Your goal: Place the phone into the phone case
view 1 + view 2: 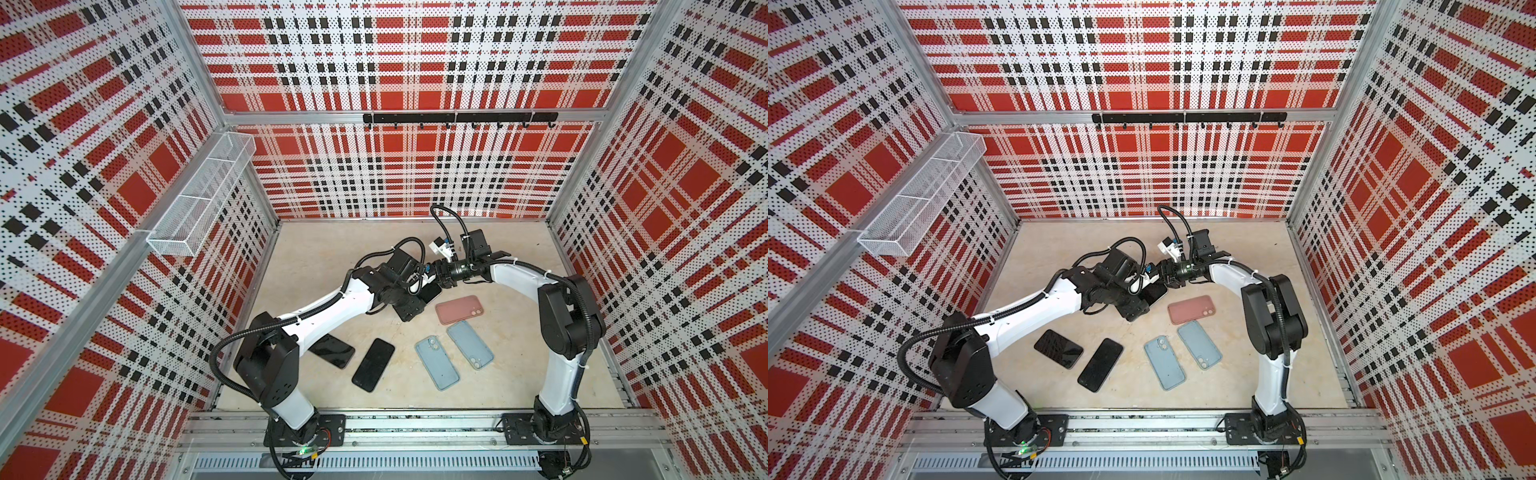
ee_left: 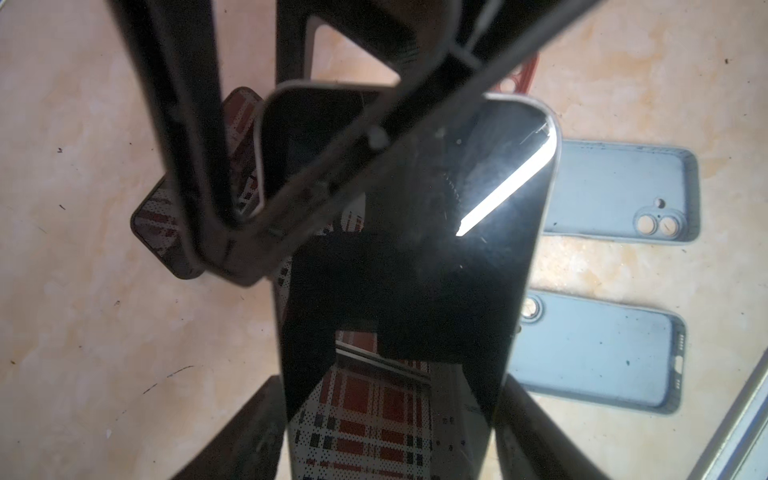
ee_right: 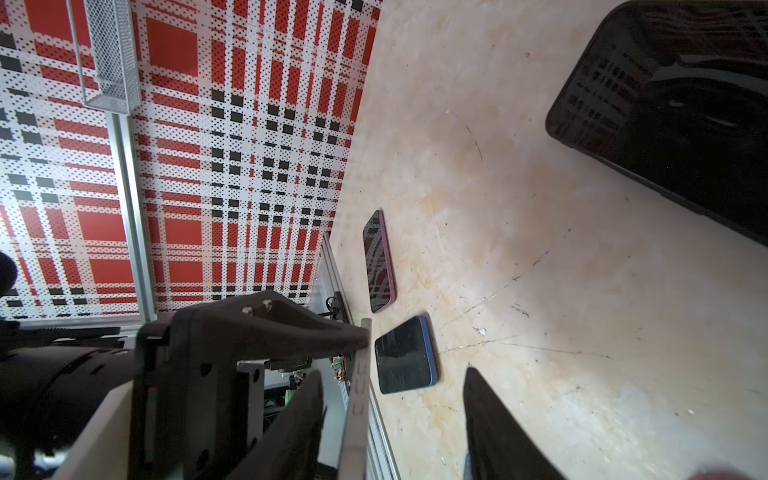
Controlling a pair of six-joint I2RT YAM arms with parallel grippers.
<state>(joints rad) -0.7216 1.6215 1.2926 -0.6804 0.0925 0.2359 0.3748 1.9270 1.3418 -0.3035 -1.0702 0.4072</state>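
My left gripper (image 2: 390,382) is shut on a black phone (image 2: 415,270), one finger on each long side. The phone hangs roughly level above the table, screen up, and shows as a dark slab (image 1: 433,292) in both top views. My right gripper (image 3: 394,372) comes in from the right, rolled on its side and open. The phone's grey edge (image 3: 356,399) lies between its fingers with gaps on both sides. On the table to the right lie a pink case (image 1: 459,309) and two blue cases (image 1: 470,344) (image 1: 436,362), all open side up.
Two more black phones (image 1: 332,351) (image 1: 373,364) lie at the front left, one partly under my left arm. Another dark phone (image 3: 673,108) rests on the table under the grippers, hidden in the top views. A wire basket (image 1: 199,195) hangs on the left wall.
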